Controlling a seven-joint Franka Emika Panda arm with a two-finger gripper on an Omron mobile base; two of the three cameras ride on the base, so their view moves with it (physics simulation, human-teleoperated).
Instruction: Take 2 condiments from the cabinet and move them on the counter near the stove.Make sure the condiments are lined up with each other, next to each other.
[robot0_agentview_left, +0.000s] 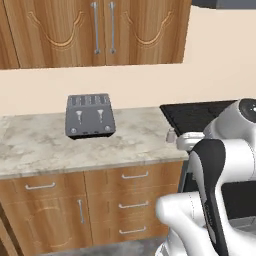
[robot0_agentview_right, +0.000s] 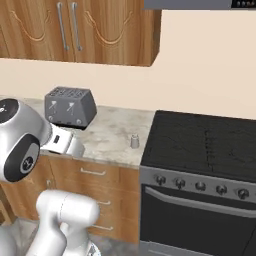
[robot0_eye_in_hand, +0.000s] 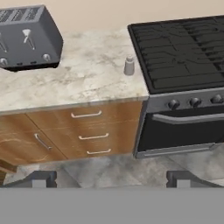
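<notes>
counter (robot0_eye_in_hand: 87, 83) — marbled matt stone | cabinet (robot0_agentview_left: 60, 30) — grained wood | stove (robot0_eye_in_hand: 183, 52) — black top, steel front

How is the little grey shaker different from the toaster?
The grey shaker is tiny and slim; the toaster is far bigger and boxy. The shaker is pale grey, the toaster darker with slots on top. The shaker stands close beside the stove; the toaster sits farther away. Both rest on the counter.
</notes>
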